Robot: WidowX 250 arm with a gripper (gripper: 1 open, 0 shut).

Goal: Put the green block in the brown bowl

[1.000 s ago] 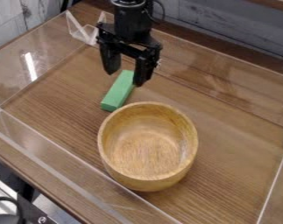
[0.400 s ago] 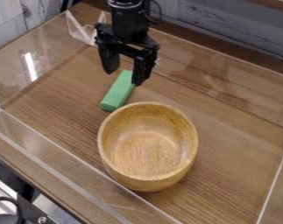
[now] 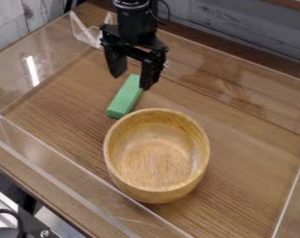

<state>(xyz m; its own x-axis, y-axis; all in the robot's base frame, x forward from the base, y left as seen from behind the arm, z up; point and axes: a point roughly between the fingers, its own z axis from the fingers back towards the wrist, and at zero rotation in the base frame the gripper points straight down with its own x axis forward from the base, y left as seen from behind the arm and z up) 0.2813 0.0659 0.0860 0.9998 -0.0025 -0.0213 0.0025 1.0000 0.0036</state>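
The green block is a bright green bar lying flat on the wooden table, just left of and behind the brown bowl. The bowl is a big round light-wood bowl with a thick rim, and its inside holds nothing. My black gripper points straight down over the far end of the block, open, with one finger on each side of that end. The fingertips hang at about the block's top; I cannot tell whether they touch it.
Clear acrylic walls fence the wooden table on all sides. A grey plank backdrop stands behind. The table's dark front edge runs along the lower left.
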